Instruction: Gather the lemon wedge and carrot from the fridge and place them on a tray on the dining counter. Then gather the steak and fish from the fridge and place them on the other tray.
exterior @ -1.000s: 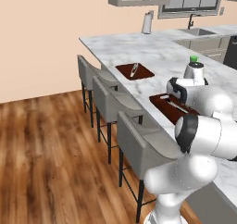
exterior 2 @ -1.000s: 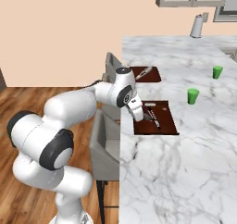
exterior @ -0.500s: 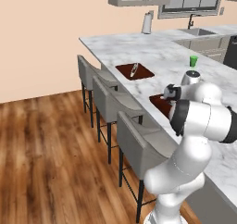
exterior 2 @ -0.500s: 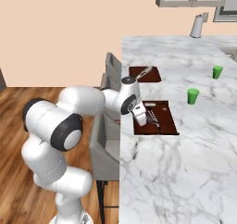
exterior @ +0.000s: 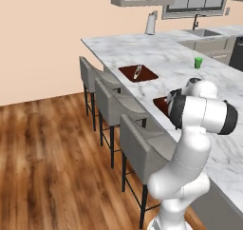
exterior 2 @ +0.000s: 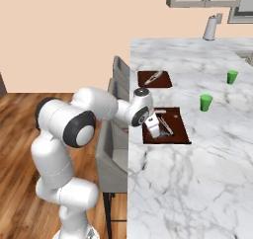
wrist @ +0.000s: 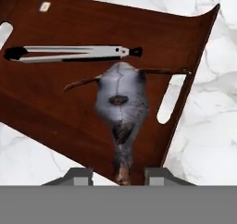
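The dark grey fish (wrist: 121,102) lies on the near brown tray (wrist: 46,98) on the white marble dining counter (exterior 2: 197,174). Its tail end points in between my fingertips. My gripper (wrist: 121,174) is open just above that tray, one finger on each side of the tail with a gap on both sides. From the right base view the gripper (exterior 2: 156,130) hangs over the tray's (exterior 2: 173,134) left part. Silver tongs (wrist: 74,53) lie on the tray beyond the fish. The steak, lemon wedge, carrot and fridge are out of view.
A second brown tray (exterior 2: 154,79) with a silver utensil on it sits farther along the counter. Two green cups (exterior 2: 206,102) (exterior 2: 232,76) stand to the right of the trays. Grey stools (exterior: 109,105) line the counter's edge above the wood floor.
My open jaws have come down around the tail of the fish, which still rests on the near tray. The arm's elbow has swung round while the hand stayed over the tray.
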